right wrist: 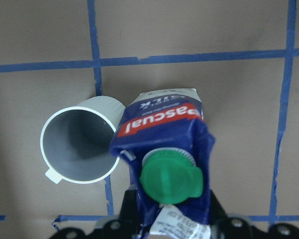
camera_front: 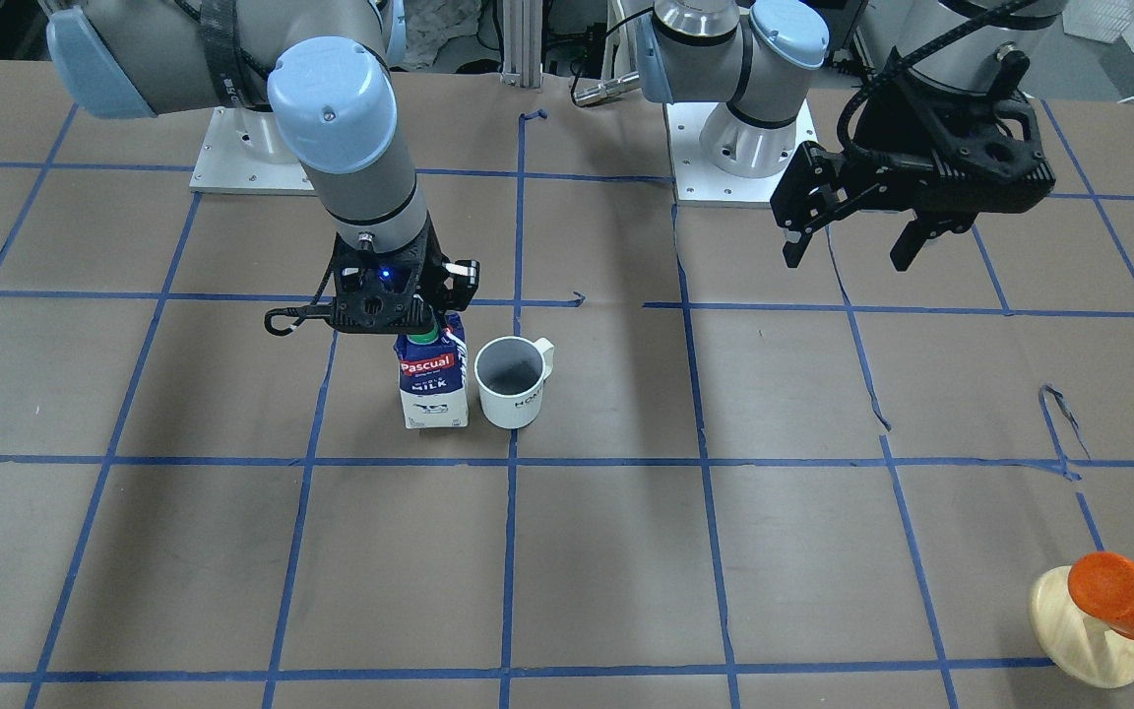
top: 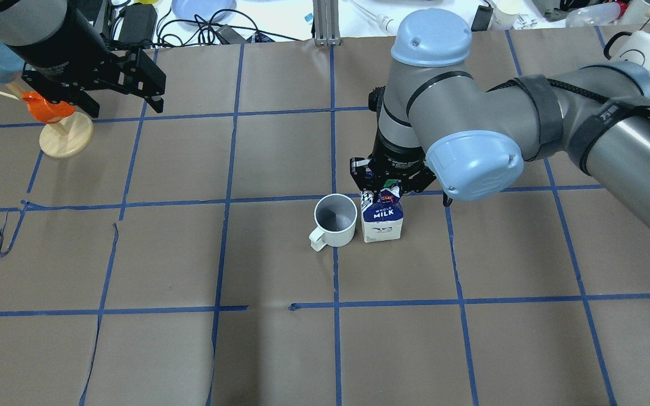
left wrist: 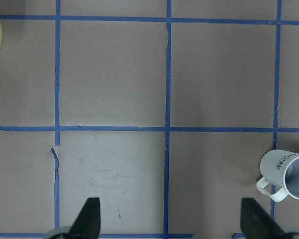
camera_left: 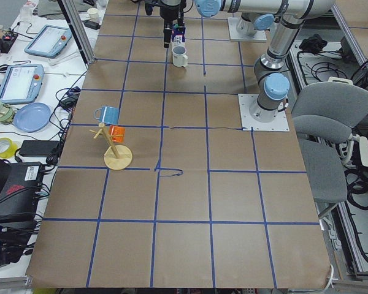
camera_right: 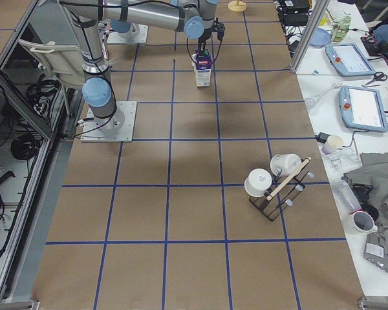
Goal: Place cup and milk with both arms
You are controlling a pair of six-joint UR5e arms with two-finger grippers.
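The white mug (camera_front: 511,382) stands upright on the brown table next to the milk carton (camera_front: 434,386); the two look close or touching. My right gripper (camera_front: 421,323) comes straight down on the carton's top, and its jaws are opening to let it go. The carton's base rests on the table. The mug (right wrist: 79,145) shows beside it in the right wrist view. My left gripper (camera_front: 848,241) is open and empty, raised above the table far to the mug's side. In the left wrist view its fingertips (left wrist: 89,214) frame bare table and the mug (left wrist: 289,175) sits at the right edge.
An orange cup on a wooden stand (top: 57,121) sits off to one side of my left gripper (top: 126,107). A rack with white mugs (camera_right: 275,184) stands on the right-hand end of the table. The arm bases (camera_front: 739,148) are at the robot's edge. Blue tape lines grid the table.
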